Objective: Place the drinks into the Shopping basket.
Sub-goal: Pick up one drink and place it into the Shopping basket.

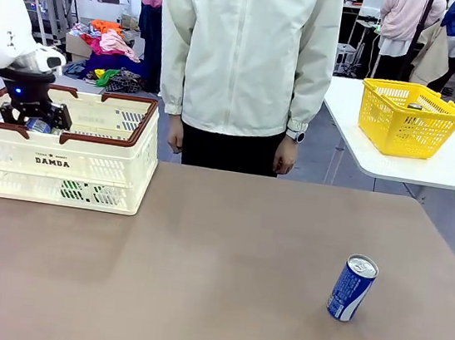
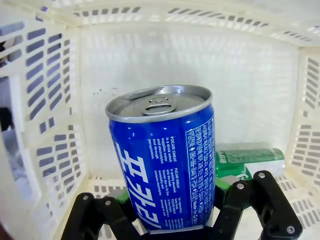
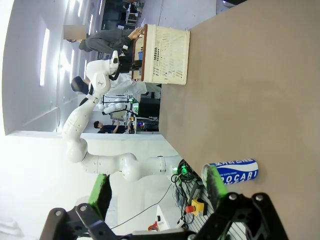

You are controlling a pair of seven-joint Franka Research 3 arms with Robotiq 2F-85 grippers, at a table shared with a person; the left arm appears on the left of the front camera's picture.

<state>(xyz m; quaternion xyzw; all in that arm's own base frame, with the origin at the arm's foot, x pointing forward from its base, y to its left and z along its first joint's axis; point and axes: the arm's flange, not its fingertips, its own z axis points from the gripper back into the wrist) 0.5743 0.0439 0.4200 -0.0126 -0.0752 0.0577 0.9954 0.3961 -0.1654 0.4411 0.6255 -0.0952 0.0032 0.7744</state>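
Count three drinks and one Shopping basket (image 1: 60, 163) on the worktop. The left tool (image 2: 171, 192) reaches down into the basket at the worktop's (image 1: 193, 300) far left and is clamped on the first blue can (image 2: 160, 165). The green can (image 2: 247, 162) lies on its side on the basket floor, partly hidden behind it. The second blue can (image 1: 352, 288) stands on the worktop's right side, well apart from the basket. The right tool (image 3: 156, 186) points along the worktop, fingers apart and empty. In the front view, the basket rim hides most of the clamped can
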